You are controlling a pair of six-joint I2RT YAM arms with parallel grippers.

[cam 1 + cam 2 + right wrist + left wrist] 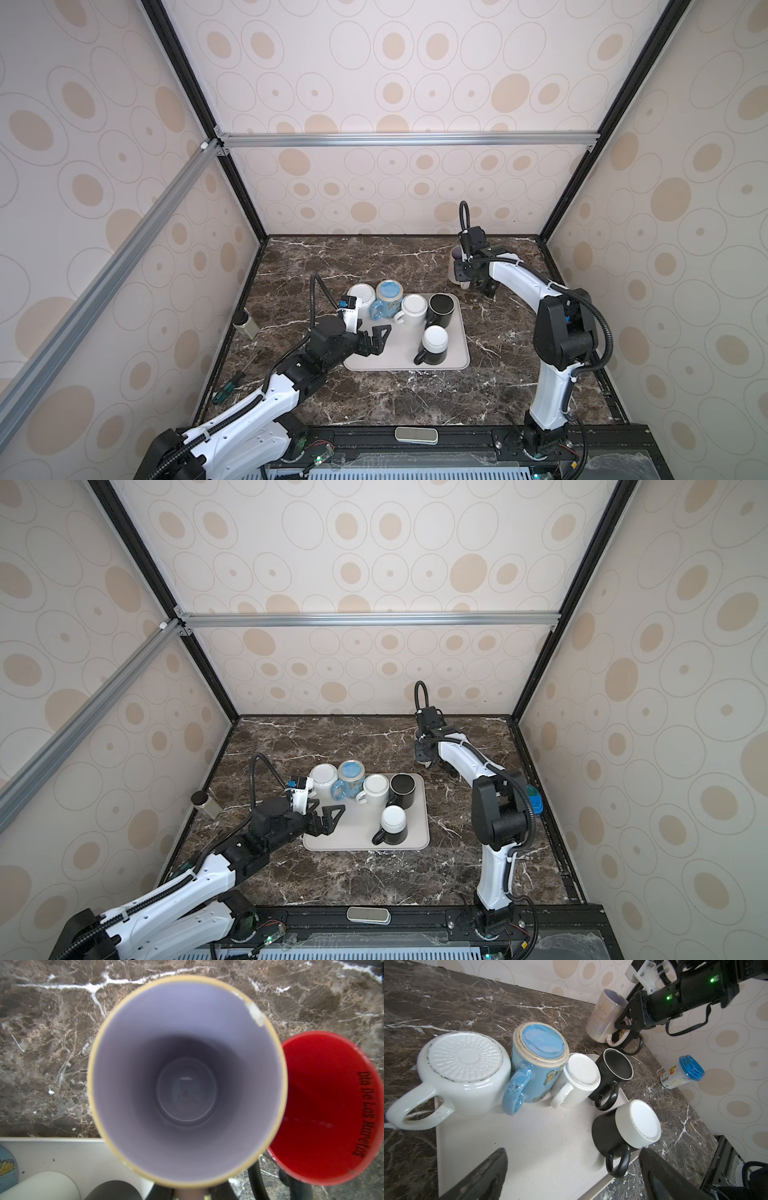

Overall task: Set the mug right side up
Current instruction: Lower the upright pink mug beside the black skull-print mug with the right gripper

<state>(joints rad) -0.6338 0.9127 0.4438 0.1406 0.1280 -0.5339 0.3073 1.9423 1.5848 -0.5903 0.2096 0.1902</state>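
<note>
The left gripper (379,337), jaws apart, hovers over a smooth beige tray (457,357) of glossy, mostly upturned ceramic mugs (435,337). At the back right, just above the veined marble desk (374,395), the tall pearlescent mug (602,1016) is upright, lilac inside, with the right gripper (622,1022) clamped on it.

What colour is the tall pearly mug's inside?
Pale lilac; the tall mug shows best in the right wrist view.

Beige oval-patterned walls (395,62) enclose a dark marble tabletop (374,395).
</note>
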